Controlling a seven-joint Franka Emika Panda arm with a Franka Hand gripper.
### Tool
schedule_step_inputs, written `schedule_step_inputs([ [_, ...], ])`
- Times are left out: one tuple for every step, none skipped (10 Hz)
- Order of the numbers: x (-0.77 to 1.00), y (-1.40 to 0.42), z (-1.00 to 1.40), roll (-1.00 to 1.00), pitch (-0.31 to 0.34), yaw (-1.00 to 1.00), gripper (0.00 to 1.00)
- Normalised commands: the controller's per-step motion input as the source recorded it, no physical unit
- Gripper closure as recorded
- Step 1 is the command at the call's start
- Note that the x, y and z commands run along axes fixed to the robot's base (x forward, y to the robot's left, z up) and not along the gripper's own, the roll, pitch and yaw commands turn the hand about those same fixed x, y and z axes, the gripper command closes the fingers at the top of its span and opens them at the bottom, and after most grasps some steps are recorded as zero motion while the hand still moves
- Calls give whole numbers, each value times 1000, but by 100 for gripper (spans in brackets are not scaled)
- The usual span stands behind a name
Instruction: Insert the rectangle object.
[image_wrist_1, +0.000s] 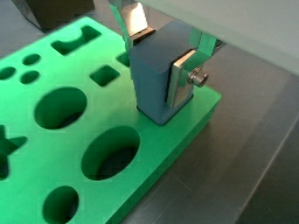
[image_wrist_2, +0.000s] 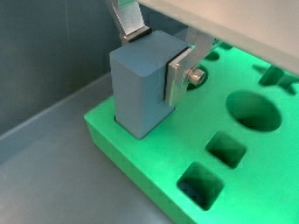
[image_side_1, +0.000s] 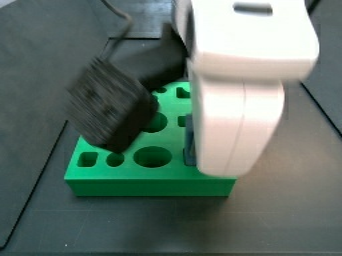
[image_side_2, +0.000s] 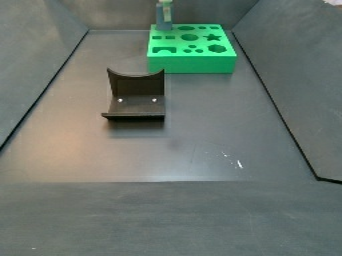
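Now the robot's two-finger hand (image_wrist_1: 163, 54) is clamping the smooth slate blue-grey rectangular slab (image_wrist_1: 156, 80) between its silver finger plates, holding it upright at a corner of the bright green foam board with cut-out holes (image_wrist_1: 70, 105). In both wrist views the slab's long axis is running straight down from the hand, and its lower end appears to be entering the board's rectangular hole, so the coming push should be heading straight down along that axis. In a side view the board (image_side_2: 191, 50) is sitting at the far end of the dark surface (image_side_2: 201, 150), well apart from the dark L-shaped fixture (image_side_2: 134, 95).

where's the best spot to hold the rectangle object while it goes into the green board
Grip the upper half of the rectangle object from above, fingers on its two broad flat faces, as the gripper does now. It stands upright at the green board's edge, so its lower end must stay free.
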Motion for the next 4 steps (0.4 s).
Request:
schedule_step_inputs([
  [194,0,-283,34,59,0,100],
  [109,0,-134,0,0,0,100],
  [0,20,0,-33,0,-11,100],
  [0,0,0,0,0,0,100],
])
